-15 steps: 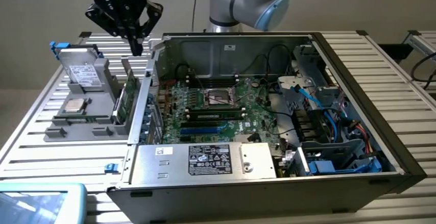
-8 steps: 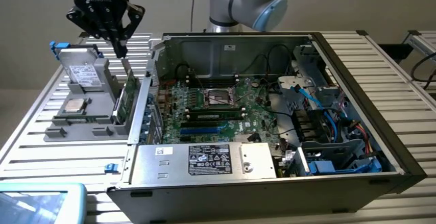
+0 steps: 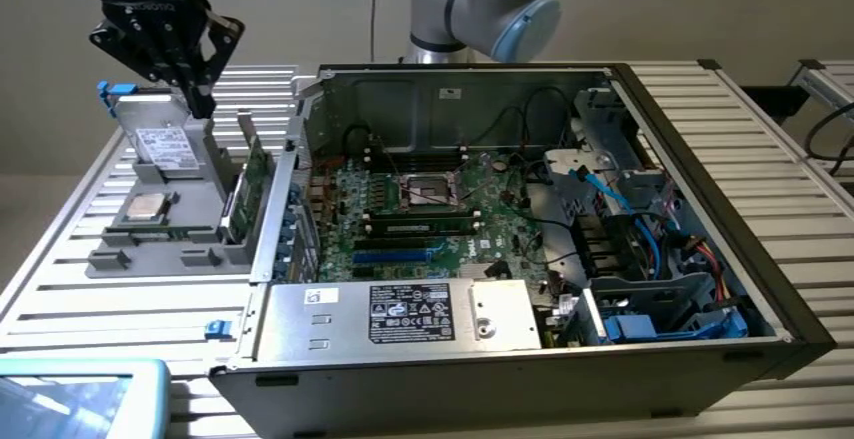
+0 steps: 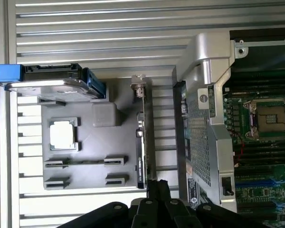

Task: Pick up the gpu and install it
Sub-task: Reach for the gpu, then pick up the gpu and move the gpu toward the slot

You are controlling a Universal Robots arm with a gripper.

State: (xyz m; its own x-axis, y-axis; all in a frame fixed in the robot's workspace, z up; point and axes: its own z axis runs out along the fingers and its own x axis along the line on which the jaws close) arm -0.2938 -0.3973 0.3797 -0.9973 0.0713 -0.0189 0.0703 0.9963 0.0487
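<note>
Your gripper [image 3: 203, 104] hangs above the gray tray [image 3: 134, 255], jaws together. The gpu [image 3: 251, 184] stands upright in that tray.

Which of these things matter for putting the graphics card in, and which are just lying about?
For the job: graphics card, standing in the grey holder; open computer case; its main board; shut pincer over the holder.
Lying about: hard drive; processor chip.
</note>
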